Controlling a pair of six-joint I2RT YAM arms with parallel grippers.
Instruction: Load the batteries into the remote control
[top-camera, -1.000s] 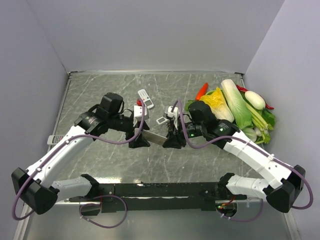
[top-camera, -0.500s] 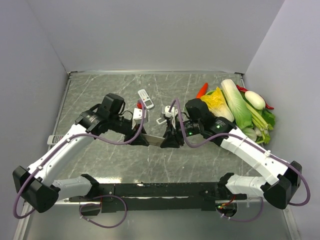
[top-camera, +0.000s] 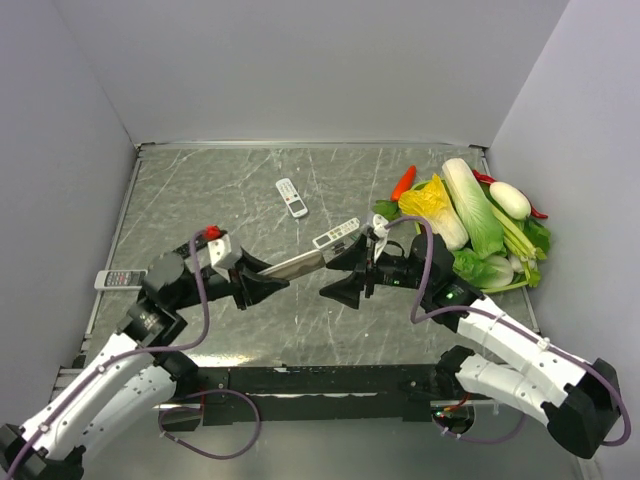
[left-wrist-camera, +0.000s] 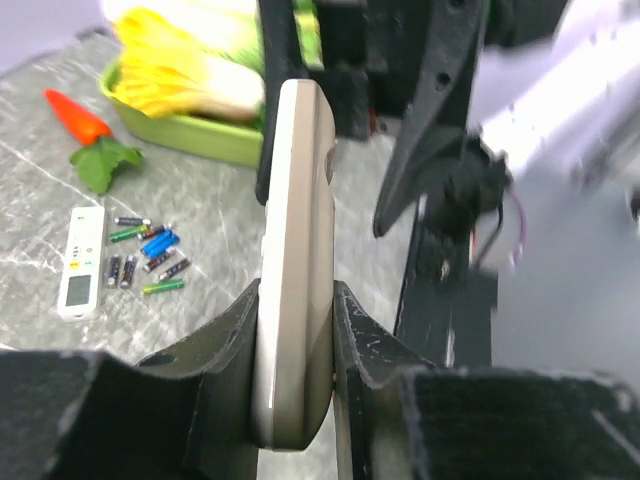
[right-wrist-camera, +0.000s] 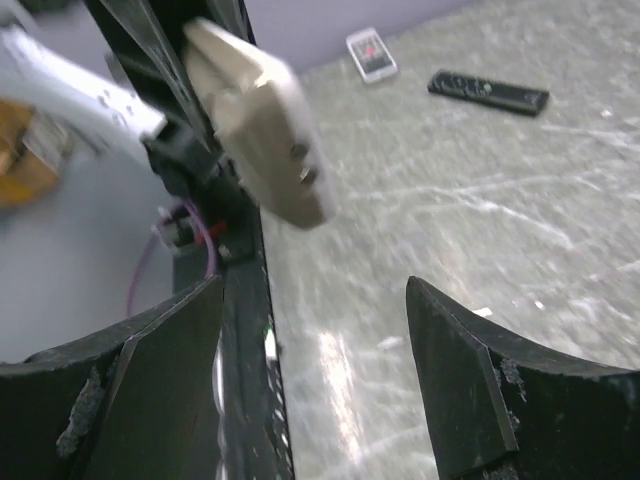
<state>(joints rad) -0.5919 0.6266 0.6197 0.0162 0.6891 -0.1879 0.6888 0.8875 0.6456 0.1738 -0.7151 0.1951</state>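
Remote control is pinched by its near end in your left tool, edge-on to that wrist camera. It is lifted off the bench and slants up toward the right. Your right tool hangs just right of the remote's free end, fingers spread wide and holding nothing. From its own wrist view the remote's plain grey-beige back faces it, with a small raised detail low on that face. Blur keeps you from telling whether the bay cover is on or off.

Farther out, the batteries lie in a loose cluster on the bench, just beside a slim white remote and on the near side of the green tray of vegetables. A small white remote lies farther back, well apart.

By my reading you are at the presenting step: the remote is held up, with no cell picked or seated. First confirm the bay is exposed. If it is, keep the left grip firm and take the right tool down to the cluster. Single out one cell at its edge, because the cells lie close together and may roll when nudged.
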